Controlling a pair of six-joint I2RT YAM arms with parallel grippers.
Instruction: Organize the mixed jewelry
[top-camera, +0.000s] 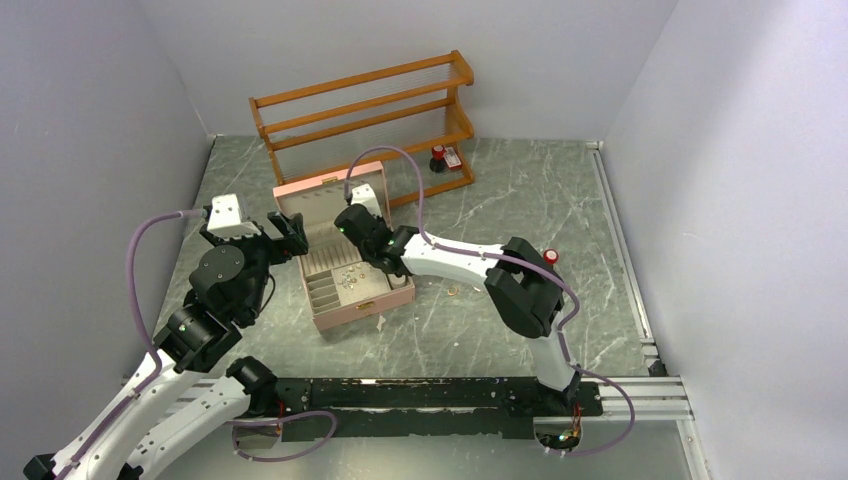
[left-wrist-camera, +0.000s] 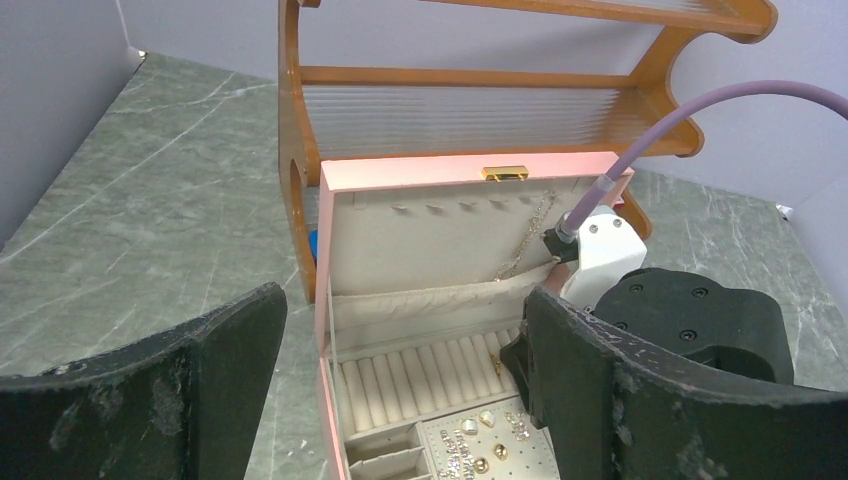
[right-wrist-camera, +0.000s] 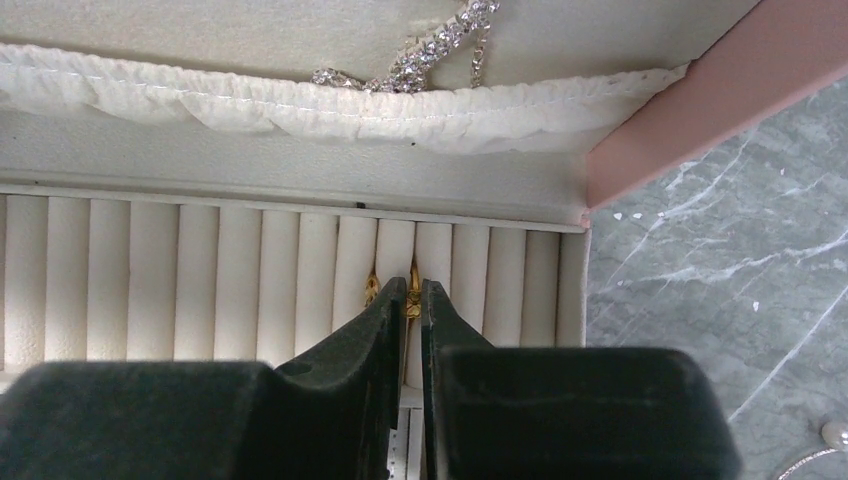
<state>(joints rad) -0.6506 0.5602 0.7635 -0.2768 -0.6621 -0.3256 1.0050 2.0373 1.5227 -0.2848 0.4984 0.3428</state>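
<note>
Right gripper (right-wrist-camera: 412, 292), gold ring (right-wrist-camera: 412, 275) nipped between jaws

Pink box (left-wrist-camera: 420, 170) (cream lining), gold ring (right-wrist-camera: 413, 285), green marbled table (top-camera: 520, 200).

Your table (top-camera: 520, 200) is a grey-green marbled slab with walls on three sides; a black rail (top-camera: 420, 392) runs along its near edge and a metal rail (top-camera: 622, 260) up its right edge; at the back you have a wooden rack (top-camera: 365, 105) standing upright, with a red-capped black bottle (top-camera: 438, 157) just inside its right end; in front of the rack the pink box (top-camera: 352, 312) rests flat on the slab, lid open; right of the box a small gold piece (top-camera: 453, 290) lies loose on the bare stone, apart from the box; white flecks (right-wrist-camera: 640, 214) dot the slab by the box's back right corner.
</note>
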